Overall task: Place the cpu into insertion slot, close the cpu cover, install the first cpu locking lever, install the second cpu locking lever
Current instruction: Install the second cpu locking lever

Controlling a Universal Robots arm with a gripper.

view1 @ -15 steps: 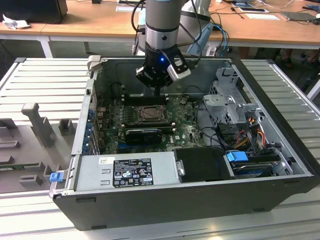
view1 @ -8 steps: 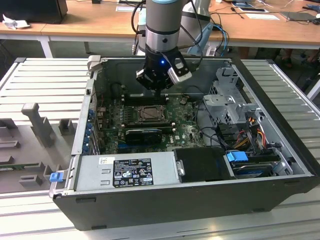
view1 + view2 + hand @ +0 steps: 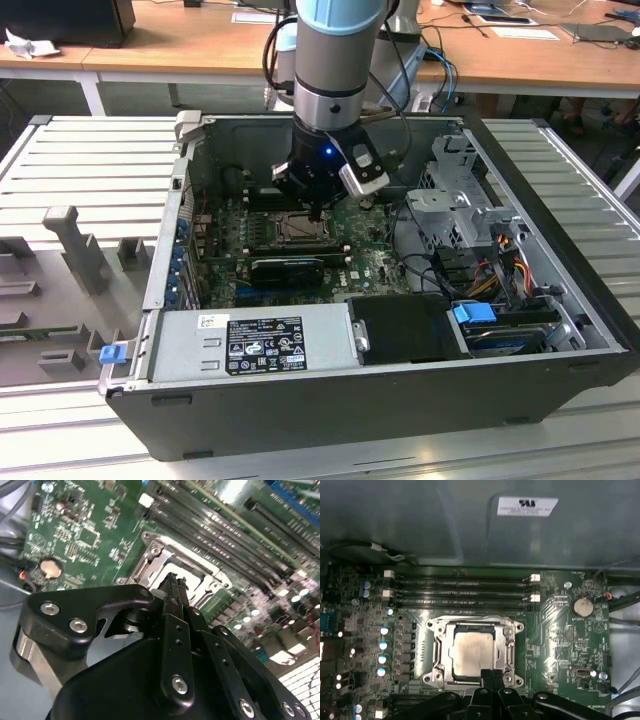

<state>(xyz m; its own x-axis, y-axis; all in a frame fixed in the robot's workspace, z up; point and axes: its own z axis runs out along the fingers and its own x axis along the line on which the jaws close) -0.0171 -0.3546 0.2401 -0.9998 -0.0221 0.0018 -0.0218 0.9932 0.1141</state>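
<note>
The gripper (image 3: 318,212) hangs low inside the open case (image 3: 560,300), right over the slot (image 3: 297,228), which sits mid-board toward the far wall in the exterior view. In the first wrist view the cpu (image 3: 471,652) lies flat in the slot (image 3: 440,650), pale face up, square to the silver rim, and the cover (image 3: 509,652) looks to be down around it, its window framing the chip. The fingers (image 3: 492,677) are pressed together into a single narrow tip with nothing between them, and that tip sits at the socket's edge, on or just above the frame; I cannot tell if it touches.

My read: the chip is seated and the cover closed, so the work is at the levers. To do it well, the shut tip wants to meet only the thin lever wire at the rim, stay off the chip's face, and push steadily so the wire hooks under its catch, not slipping onto the green board (image 3: 560,630).

As for containers: the case holds the board, the long memory slots (image 3: 460,587) just beyond the socket, a black card (image 3: 288,268) on its near side, the grey power supply (image 3: 250,345) along the near wall, and the drive cage (image 3: 455,200) with its cables on the exterior view's right. The case rests on a ribbed worktop (image 3: 90,150).
</note>
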